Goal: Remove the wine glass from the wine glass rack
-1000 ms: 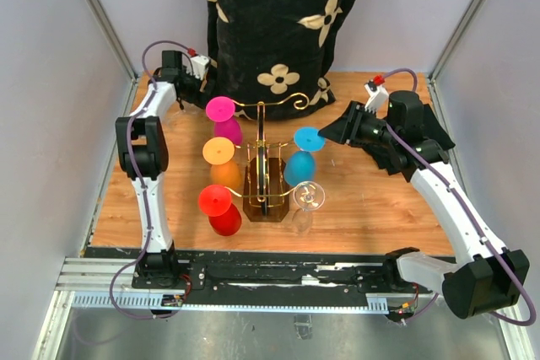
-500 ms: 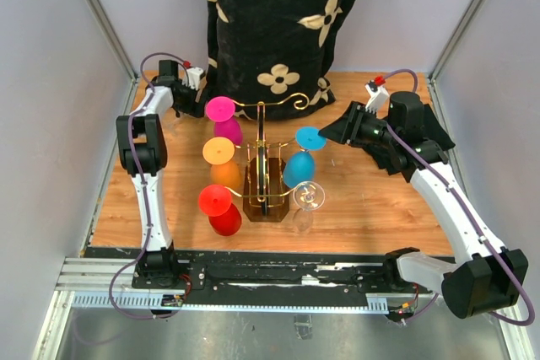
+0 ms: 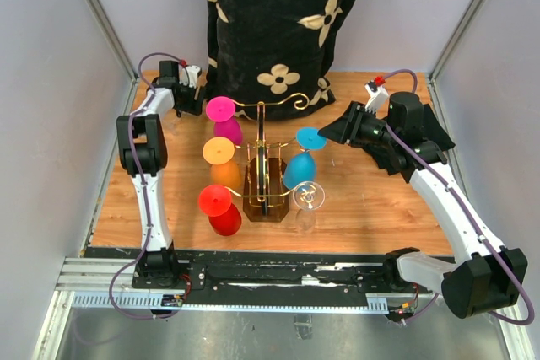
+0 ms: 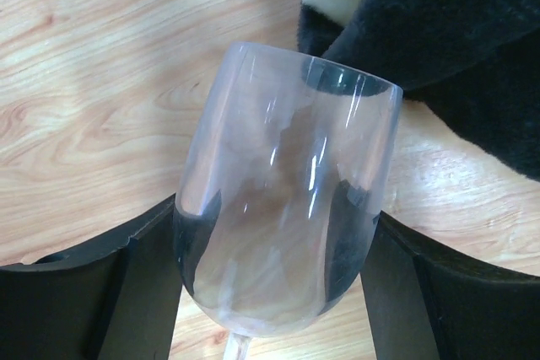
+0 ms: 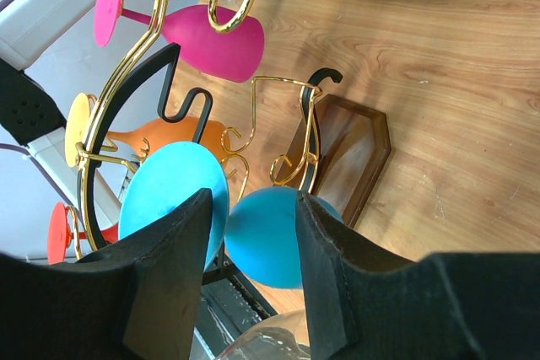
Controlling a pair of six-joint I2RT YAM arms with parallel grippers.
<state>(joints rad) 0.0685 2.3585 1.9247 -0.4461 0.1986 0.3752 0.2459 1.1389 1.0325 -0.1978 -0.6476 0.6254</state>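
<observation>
Finds a clear wine glass [image 4: 283, 200] already off the wine glass rack [image 3: 261, 198], clamped by its bowl in the left pincer [image 4: 274, 238], behind and to the left of the rack. Cannot tell whether its foot touches the worktop [image 3: 380, 200].

Judges the step as closing on the glass to pick it up. Advises a gentle, even clamp on the thin bowl, holding its tilt steady. Advises a lift well away from the pink glass [image 3: 224, 120] on the rack's rear left arm and from the black throw [image 3: 270, 23] behind the rack.

Notes the right pincer [image 5: 253, 217] with fingers apart, straddling the blue glass [image 3: 299, 166] on the rack's right side, gripping nothing.

Confirms the left grip from the left wrist view alone; cannot make out the held glass from the top view. Takes its place relative to the rack from the top view alone.
</observation>
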